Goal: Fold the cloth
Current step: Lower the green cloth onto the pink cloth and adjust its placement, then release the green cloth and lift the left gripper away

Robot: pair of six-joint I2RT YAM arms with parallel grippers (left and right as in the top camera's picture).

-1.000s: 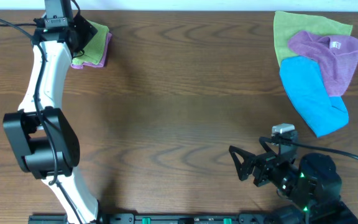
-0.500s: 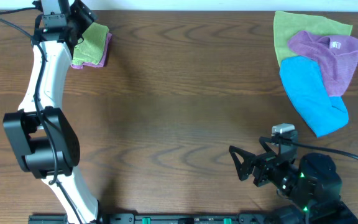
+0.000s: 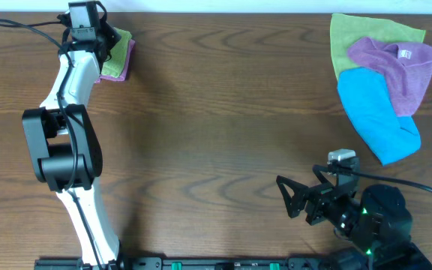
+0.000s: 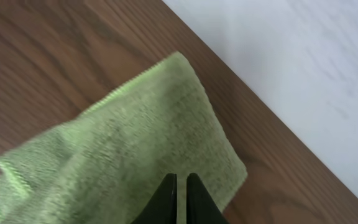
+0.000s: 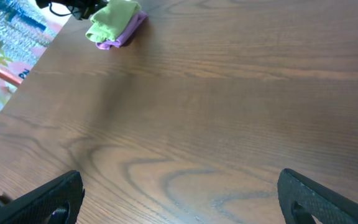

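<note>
cloth [image 3: 117,51] lies folded on a purple cloth [image 3: 130,61] at the table's [image 3: 223,135] far left corner. left gripper [image 4: 179,184] closed just over it, nothing visibly pinched. right gripper [image 3: 291,199] wide open, well apart. advise lifting straight up; sideways drag would likely disturb the fold.

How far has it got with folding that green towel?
Done: the lime-green microfibre cloth lies folded small on a folded purple cloth. In hand: the left claw is shut over it; a pinch is unclear. The right claw hangs open. Left: perhaps only letting go and backing off.
</note>
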